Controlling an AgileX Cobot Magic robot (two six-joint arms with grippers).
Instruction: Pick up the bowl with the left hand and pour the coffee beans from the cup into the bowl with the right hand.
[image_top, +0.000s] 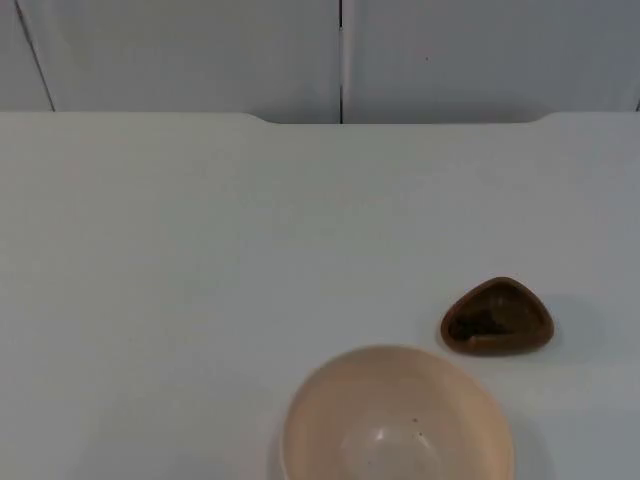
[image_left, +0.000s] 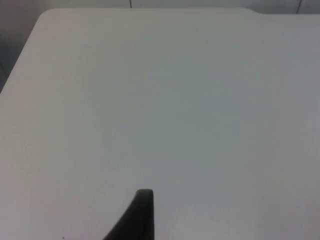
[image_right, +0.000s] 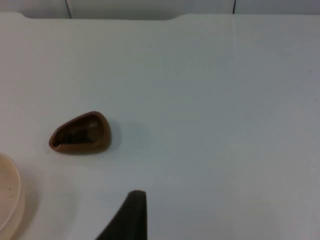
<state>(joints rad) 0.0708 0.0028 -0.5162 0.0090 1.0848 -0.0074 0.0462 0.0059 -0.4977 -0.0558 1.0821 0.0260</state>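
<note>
A pale cream bowl (image_top: 397, 420) stands upright at the table's near edge, right of the middle, with a few dark specks inside. Just beyond it to the right sits a small brown teardrop-shaped cup (image_top: 497, 316) holding dark coffee beans. In the right wrist view the cup (image_right: 81, 133) lies ahead of my right gripper (image_right: 131, 215), well apart from it, and the bowl's rim (image_right: 9, 197) shows beside the cup. My left gripper (image_left: 140, 215) hovers over bare table, with nothing near it. Both arms wait back from the objects.
The white table (image_top: 200, 250) ends at a grey partition wall (image_top: 340, 60) at the back, with a shallow notch in the far edge. The bowl and cup stand close together, a narrow gap between them.
</note>
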